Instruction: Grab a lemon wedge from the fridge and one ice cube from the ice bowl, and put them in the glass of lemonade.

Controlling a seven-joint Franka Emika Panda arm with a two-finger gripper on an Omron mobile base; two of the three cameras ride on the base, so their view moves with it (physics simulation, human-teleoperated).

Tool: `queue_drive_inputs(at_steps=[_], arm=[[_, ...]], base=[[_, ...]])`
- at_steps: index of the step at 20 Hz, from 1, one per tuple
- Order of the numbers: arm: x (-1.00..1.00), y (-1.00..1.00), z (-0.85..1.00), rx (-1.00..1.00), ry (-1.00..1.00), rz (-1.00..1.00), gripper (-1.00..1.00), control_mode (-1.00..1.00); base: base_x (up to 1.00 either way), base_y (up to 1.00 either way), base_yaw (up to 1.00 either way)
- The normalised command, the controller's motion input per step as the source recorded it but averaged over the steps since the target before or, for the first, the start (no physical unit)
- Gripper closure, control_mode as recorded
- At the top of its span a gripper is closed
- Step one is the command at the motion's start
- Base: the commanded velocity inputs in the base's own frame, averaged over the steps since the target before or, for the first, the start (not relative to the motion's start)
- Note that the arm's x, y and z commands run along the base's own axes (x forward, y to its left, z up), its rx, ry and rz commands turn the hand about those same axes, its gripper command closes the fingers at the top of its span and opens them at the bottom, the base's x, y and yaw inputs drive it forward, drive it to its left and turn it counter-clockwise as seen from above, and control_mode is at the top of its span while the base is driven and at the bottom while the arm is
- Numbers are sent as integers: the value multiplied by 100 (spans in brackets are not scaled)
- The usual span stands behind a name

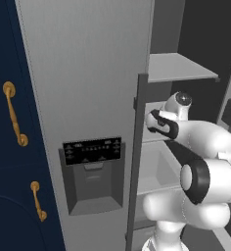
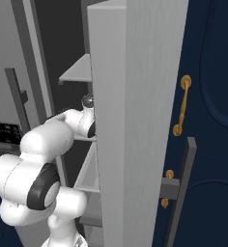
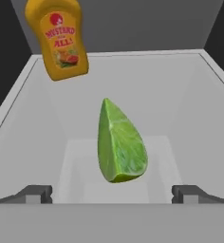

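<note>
White arm reaching into fridge (image 1: 88, 73), tool (image 3: 112, 193) spread wide, lemon wedge (image 3: 119, 144) between fingertips

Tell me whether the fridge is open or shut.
Open. The fridge shows bare shelves past its door edge, with the arm reaching inside toward the lemon wedge in a white bin.

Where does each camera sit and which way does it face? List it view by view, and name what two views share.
Left base view: behind the arm on its left, facing the fridge dispenser door; arm at lower right.
Right base view: behind on its right, past the open door's edge; arm at lower left.
Hand view: on the hand, looking into a fridge bin at the lemon wedge and a mustard bottle; the open gripper shows below.
Both base views share the fridge shelf.
</note>
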Motion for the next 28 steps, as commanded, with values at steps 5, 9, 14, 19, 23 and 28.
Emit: queue_drive_inputs(at_steps=[5, 9, 14, 19, 23, 28], arm=[[55, -9, -16, 0, 1, 0, -100, -100], [50, 0, -19, 0, 0, 0, -100, -100], [12, -1, -41, 0, 2, 0, -100, -100], [0, 7, -56, -1, 2, 0, 100, -100], [3, 0, -21, 0, -5, 0, 100, -100], [-25, 0, 4, 0, -7, 0, 100, -100]], base=[[0, 0, 0], [0, 0, 0], [0, 0, 0], [0, 0, 0], [0, 0, 0], [0, 0, 0]])
